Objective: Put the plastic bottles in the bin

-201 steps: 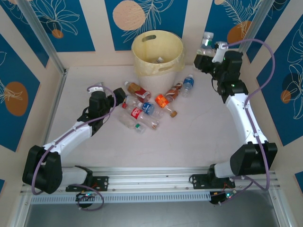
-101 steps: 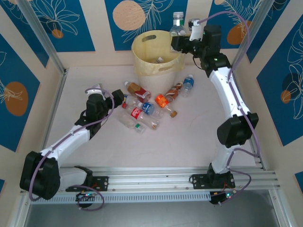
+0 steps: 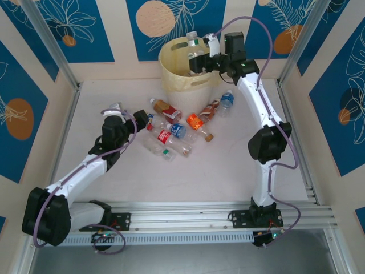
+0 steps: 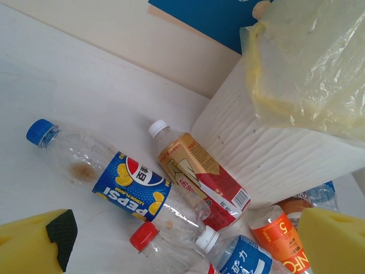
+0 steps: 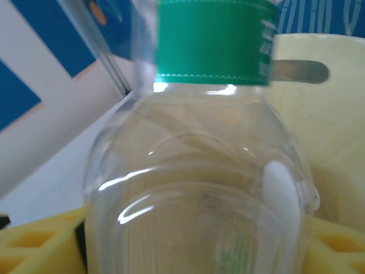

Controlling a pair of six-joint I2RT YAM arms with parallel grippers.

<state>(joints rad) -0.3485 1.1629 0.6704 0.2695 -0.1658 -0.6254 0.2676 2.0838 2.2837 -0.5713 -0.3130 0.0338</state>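
Plastic bottles [image 3: 174,132] lie in a loose heap at the middle of the pale table [image 3: 239,165], most of them touching or overlapping. One more, a clear bottle with a green neck label, is upright in the right claw [image 3: 199,59] over the 3 o'clock side of the pale yellow round plastic bin [image 3: 181,83]. The bin stands at 12 o'clock on the table, near the back wall. The right claw is opening around this bottle. In the right wrist view its yellow foam pads [image 5: 40,246] flank the clear body on both sides, with the bin's oval handle cut-out [image 5: 299,71] behind the green label.

The left claw [image 3: 140,121] is at 9 o'clock of the heap, spread wide and holding nothing. Its yellow pads [image 4: 31,248] stand far apart at the lower corners of the left wrist view.

Ahead of the left claw lies a clear bottle with a blue cap and blue Pepsi label [image 4: 130,187]. At its 3 o'clock is a white-capped bottle with a tan and red label [image 4: 199,177], close to the bin's ribbed wall. A red-capped clear bottle [image 4: 149,238], a white-capped bottle with a blue label [image 4: 242,260] and an orange-labelled bottle [image 4: 283,235] lie nearer the claw. A thin yellow plastic liner [image 4: 308,68] hangs over the bin's rim.

In the top view a small blue-labelled bottle [image 3: 226,101] lies at 2 o'clock of the heap, beside a brown-labelled bottle [image 3: 210,109].
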